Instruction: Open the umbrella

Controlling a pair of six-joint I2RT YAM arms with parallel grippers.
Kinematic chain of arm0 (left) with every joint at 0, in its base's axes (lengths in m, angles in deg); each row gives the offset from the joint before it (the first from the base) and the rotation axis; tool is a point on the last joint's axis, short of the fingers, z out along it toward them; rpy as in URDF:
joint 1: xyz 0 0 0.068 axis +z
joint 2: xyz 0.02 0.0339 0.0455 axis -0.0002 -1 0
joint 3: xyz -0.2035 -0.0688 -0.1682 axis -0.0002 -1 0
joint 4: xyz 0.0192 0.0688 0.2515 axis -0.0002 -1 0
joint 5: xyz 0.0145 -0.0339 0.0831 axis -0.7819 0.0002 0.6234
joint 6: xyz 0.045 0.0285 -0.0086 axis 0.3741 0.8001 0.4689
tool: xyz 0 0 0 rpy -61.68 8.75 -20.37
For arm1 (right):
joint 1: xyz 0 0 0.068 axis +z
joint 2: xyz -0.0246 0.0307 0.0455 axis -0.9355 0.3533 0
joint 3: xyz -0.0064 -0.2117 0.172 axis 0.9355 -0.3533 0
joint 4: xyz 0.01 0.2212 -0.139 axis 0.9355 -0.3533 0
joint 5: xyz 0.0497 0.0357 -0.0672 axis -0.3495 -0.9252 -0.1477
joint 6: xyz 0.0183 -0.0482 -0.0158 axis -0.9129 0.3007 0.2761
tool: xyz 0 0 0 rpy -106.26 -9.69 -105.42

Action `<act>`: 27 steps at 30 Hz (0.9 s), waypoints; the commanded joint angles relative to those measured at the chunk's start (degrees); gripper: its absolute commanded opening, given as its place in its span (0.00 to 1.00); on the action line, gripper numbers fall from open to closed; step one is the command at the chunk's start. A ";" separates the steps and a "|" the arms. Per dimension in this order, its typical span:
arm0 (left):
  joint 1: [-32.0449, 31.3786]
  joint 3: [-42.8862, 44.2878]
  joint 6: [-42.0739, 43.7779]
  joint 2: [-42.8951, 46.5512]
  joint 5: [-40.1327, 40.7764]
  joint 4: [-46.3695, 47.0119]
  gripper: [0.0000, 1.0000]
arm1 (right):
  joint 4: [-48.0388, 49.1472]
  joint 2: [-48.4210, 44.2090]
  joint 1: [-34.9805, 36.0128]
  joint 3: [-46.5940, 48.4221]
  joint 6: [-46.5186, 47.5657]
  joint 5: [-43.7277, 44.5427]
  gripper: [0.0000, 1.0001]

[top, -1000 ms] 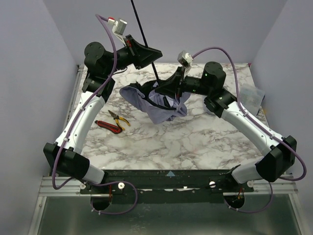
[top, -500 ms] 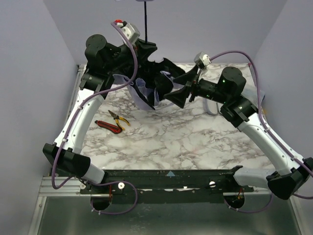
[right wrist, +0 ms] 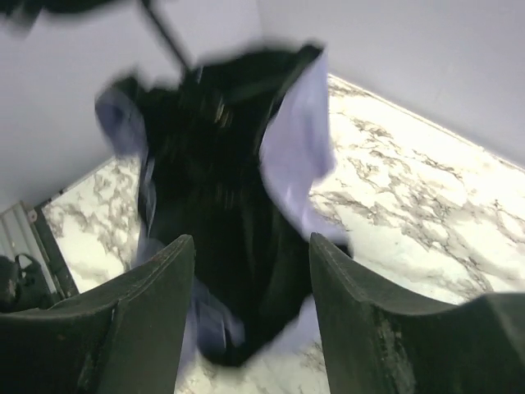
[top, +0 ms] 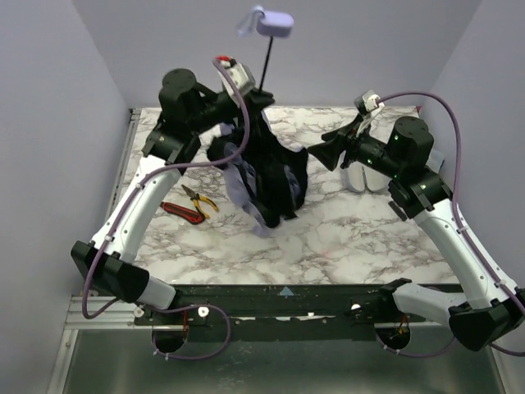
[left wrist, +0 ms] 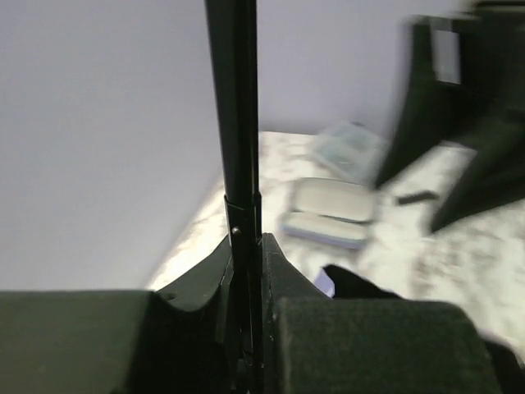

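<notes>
Above the middle of the bench (top: pixel 328 246), at the centre of the overhead view, the umbrella (top: pixel 262 164) hangs upside down. Its small lavender handle (top: pixel 272 22) sits at the very top of the frame. The thin black shaft (top: pixel 264 66) runs down from it. The canopy (top: pixel 279 193) droops below in a loose, unopened bundle, mostly black with lavender folds on its left side. Whether its lowest fold touches the marble cannot be told.

The left claw (top: pixel 253 105) is pressed together on the shaft just above the canopy. In the left wrist view the shaft (left wrist: pixel 234 123) stands upright, pinched between the dark fingers (left wrist: pixel 197 283).

The right claw (top: pixel 322 153), right of centre, has its jaws spread and holds nothing. It is just beside the canopy's right edge and apart from it. From its own camera the two fingers (right wrist: pixel 152 304) frame the blurred canopy (right wrist: pixel 221 180).

On the left of the bench lie yellow-handled pliers (top: pixel 199 198) just beside a red-handled tool (top: pixel 182 212). Two pale cases (left wrist: pixel 332 199) lie at centre right of the left wrist view.
</notes>
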 commanded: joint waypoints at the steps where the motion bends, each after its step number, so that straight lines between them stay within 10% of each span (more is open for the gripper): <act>1: 3.22 9.14 5.48 -2.19 -1.14 1.91 0.00 | -3.26 -0.74 0.11 -0.62 4.47 -5.97 0.55; 15: -2.26 -0.70 -10.50 2.16 -7.00 13.71 0.00 | -0.17 6.83 1.28 2.05 5.02 -19.48 0.38; 27: -0.63 1.02 -19.86 2.95 -11.12 15.95 0.00 | -20.66 10.48 4.62 -0.16 28.25 -17.87 0.70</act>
